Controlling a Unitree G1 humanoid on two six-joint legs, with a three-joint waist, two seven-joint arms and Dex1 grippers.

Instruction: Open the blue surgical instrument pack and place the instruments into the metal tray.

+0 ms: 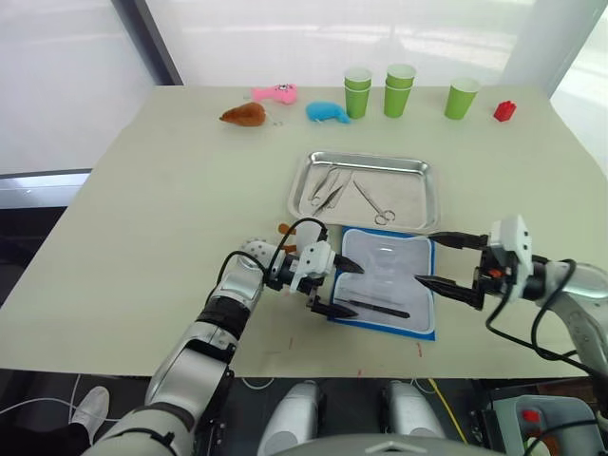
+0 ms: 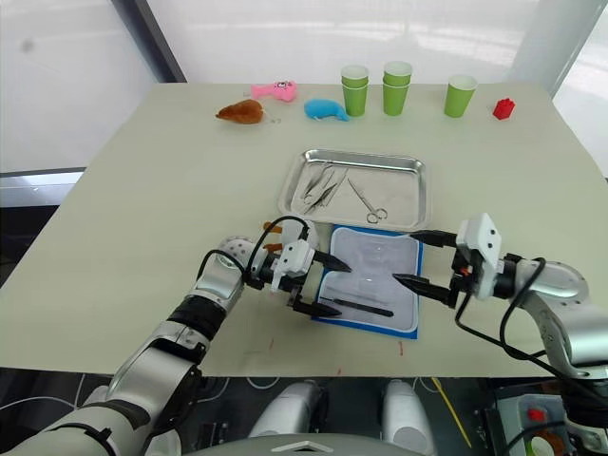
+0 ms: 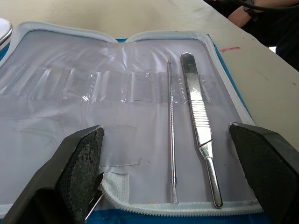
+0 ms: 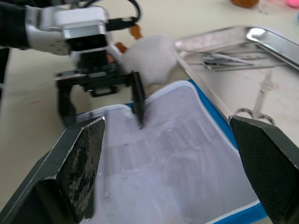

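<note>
The instruments (image 1: 344, 189) in the metal tray (image 1: 302, 176) lie too small to count beyond one pair of scissors (the far-left ones overlap). In the left wrist view, the blue surgical instrument pack (image 3: 117, 112) runs off the picture's edge.

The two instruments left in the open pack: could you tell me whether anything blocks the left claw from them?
Nothing visible does. The left claw is open over the instruments, which lie exposed under only a clear pocket strip.

Robot test lab, staged setup: plain beige table (image 1: 142, 218) against white frosted panels, cables trailing on the floor. Assorted props along far edge: green paper cups (image 1: 400, 89), plush toys (image 1: 274, 93), red block (image 1: 504, 110).
</note>
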